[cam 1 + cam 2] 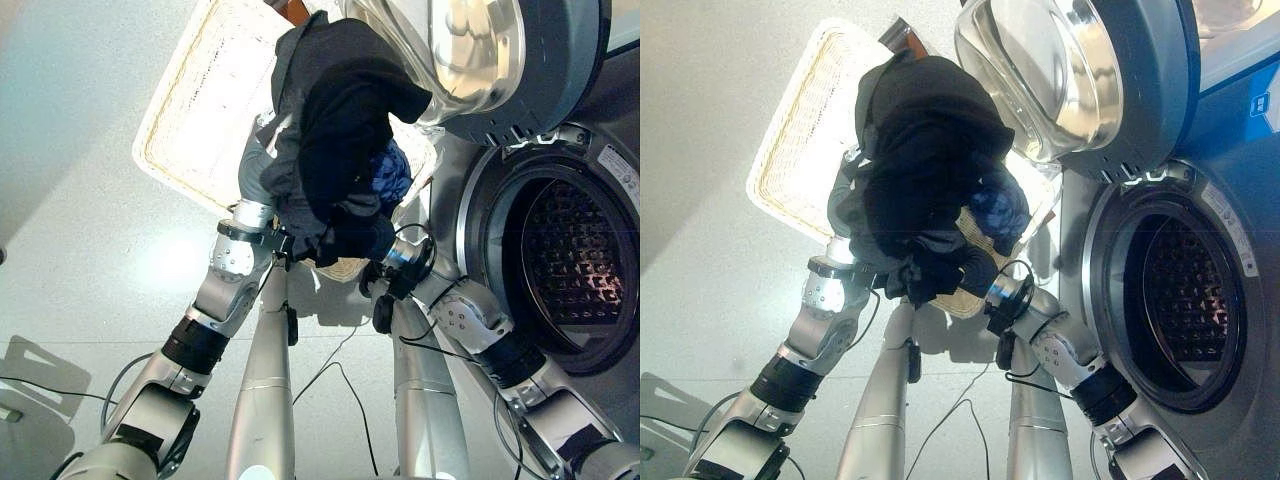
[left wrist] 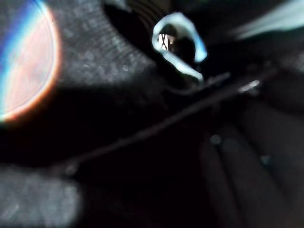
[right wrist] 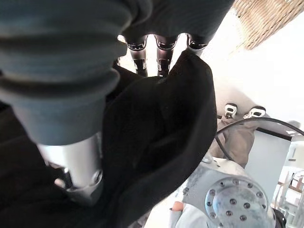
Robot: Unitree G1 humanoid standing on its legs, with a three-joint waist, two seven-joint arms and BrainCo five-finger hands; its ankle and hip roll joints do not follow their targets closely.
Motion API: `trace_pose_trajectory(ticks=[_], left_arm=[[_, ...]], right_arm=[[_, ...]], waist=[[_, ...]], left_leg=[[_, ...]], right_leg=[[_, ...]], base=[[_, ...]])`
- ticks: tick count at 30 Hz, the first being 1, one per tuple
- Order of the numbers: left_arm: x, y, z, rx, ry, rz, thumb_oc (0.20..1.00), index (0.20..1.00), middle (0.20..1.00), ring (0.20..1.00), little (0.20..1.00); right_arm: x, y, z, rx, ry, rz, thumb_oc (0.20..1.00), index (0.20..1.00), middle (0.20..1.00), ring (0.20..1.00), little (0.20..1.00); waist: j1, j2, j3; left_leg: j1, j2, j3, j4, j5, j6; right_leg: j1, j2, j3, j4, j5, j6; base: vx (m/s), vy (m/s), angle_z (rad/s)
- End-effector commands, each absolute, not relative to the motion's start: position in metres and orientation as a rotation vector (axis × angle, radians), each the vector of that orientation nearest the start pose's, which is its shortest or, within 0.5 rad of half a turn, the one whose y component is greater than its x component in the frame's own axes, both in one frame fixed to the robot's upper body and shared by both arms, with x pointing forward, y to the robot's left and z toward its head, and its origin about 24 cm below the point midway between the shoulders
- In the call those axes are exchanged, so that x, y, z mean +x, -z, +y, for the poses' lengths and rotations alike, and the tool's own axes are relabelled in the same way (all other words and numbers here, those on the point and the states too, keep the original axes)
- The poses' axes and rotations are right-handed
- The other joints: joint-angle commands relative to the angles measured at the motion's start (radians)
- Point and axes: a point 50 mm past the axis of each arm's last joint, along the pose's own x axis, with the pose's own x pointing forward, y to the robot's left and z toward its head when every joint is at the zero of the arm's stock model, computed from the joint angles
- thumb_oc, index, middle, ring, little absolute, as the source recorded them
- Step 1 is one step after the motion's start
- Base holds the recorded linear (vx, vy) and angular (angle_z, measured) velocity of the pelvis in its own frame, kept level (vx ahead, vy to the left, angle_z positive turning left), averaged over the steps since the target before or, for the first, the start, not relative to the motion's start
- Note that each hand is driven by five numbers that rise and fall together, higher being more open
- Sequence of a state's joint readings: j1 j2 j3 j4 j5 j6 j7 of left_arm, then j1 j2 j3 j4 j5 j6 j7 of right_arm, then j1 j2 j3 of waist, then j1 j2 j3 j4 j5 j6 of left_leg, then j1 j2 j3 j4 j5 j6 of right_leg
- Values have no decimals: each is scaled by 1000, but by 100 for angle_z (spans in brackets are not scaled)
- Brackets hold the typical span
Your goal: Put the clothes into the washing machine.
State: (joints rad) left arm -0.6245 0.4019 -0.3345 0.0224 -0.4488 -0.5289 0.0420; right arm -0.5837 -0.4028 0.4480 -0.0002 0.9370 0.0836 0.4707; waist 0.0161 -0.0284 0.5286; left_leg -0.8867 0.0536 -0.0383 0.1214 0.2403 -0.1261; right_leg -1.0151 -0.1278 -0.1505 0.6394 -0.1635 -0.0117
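Over basket [image 1: 190, 110]: dark clothes bundle [image 1: 335, 130], long axis vertical, both hands.

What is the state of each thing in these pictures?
Washing machine door: open.
Drum: empty, as far as visible.
Clothes: dark bundle lifted above the basket.
Basket: on the floor.
Left hand: buried in cloth.
Right hand: fingers under the clothes.
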Motion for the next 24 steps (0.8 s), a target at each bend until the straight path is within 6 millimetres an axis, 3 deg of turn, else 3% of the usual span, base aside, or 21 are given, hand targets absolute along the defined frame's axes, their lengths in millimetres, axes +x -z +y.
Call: trace_pose_trajectory(ticks=[1,6,15,24], left_arm=[[283,-259,98,-64,498,-1097,200,200,200,200,200],[283,-259,96,-42,492,-1098,200,200,200,200,200],[287,-261,102,178,395,-1157,200,200,200,200,200],[288,-260,109,242,329,-1180,200,200,200,200,200]], right_arm=[[271,-196,-48,418,-1286,-382,200,200,200,200,200],[271,-199,-47,445,-1286,-401,200,200,200,200,200],[282,-209,-72,836,-1163,-497,200,200,200,200,200],[283,-204,-83,1009,-1132,-528,200,200,200,200,200]], waist=[[-16,1,-9],[-16,2,-9],[-20,8,-9],[-23,9,-9]], left_leg=[[-10,-104,32,136,-138,38],[-10,-105,33,136,-137,38],[-7,-100,40,137,-137,35],[-1,-95,46,127,-136,35]], right_leg=[[81,46,-40,-383,313,142],[81,45,-40,-384,314,143],[82,44,-39,-379,312,145],[84,41,-41,-380,315,149]], base=[[0,0,0],[0,0,0],[0,0,0],[0,0,0]])
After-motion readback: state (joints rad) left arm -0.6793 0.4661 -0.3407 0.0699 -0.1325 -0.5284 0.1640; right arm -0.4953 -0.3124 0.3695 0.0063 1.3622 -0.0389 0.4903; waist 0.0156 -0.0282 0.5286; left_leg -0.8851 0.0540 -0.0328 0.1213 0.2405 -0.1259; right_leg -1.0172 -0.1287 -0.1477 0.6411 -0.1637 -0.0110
